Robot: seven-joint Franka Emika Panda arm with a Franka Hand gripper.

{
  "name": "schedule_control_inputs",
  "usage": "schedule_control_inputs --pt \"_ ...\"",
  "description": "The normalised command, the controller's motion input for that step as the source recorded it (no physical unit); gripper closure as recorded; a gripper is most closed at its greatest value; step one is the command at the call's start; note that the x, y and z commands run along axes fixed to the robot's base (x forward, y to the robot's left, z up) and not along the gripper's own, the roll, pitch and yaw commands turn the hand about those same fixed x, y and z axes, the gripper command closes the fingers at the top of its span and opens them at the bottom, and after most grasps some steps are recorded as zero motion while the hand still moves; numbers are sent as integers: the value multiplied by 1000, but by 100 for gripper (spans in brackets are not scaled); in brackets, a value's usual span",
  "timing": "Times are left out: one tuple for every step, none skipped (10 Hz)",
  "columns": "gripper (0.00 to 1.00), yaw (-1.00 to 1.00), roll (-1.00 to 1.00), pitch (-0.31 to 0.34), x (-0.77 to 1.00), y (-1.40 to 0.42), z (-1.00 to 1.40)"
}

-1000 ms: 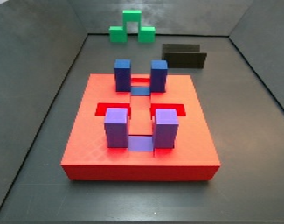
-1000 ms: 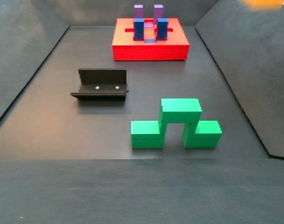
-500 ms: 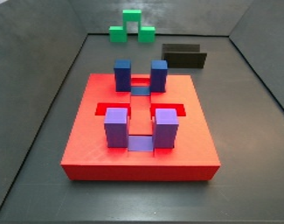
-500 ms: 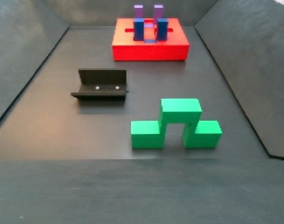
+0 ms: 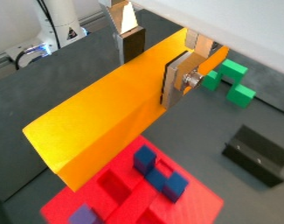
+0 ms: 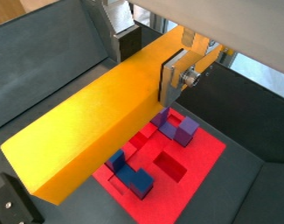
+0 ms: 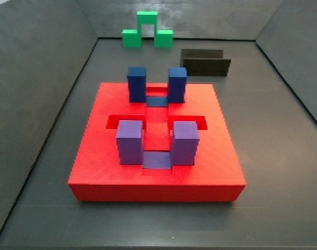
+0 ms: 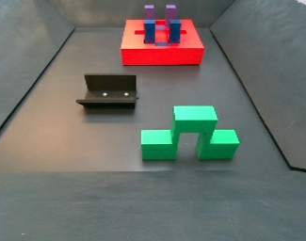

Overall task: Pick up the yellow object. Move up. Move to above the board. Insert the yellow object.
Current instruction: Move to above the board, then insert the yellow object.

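My gripper is shut on the yellow object, a long yellow bar with orange-shaded sides, held across its width between the silver fingers. Both wrist views show this; the gripper holds the bar high above the floor. The red board with its blue and purple posts lies below the bar's far end in both wrist views. In both side views the board shows, but neither the gripper nor the bar is in view.
Blue posts and purple posts stand on the board around recessed slots. Green blocks sit on the dark floor. The fixture stands between the blocks and the board. Grey walls enclose the floor.
An orange patch at the upper right corner of a side view earlier is gone now. The board, blocks and fixture have not moved.
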Motion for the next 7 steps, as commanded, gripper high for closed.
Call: schedule_control_inputs --pt "100 8 57 145 196 -218 54" --pt "100 0 -13 0 0 0 -20" --pt "100 0 -6 0 0 0 -37" --pt "100 0 0 0 146 0 -86" --pt "100 0 0 -60 206 0 -111" --pt "100 0 0 -60 343 0 -91" --pt "100 0 113 -9 531 -191 -94"
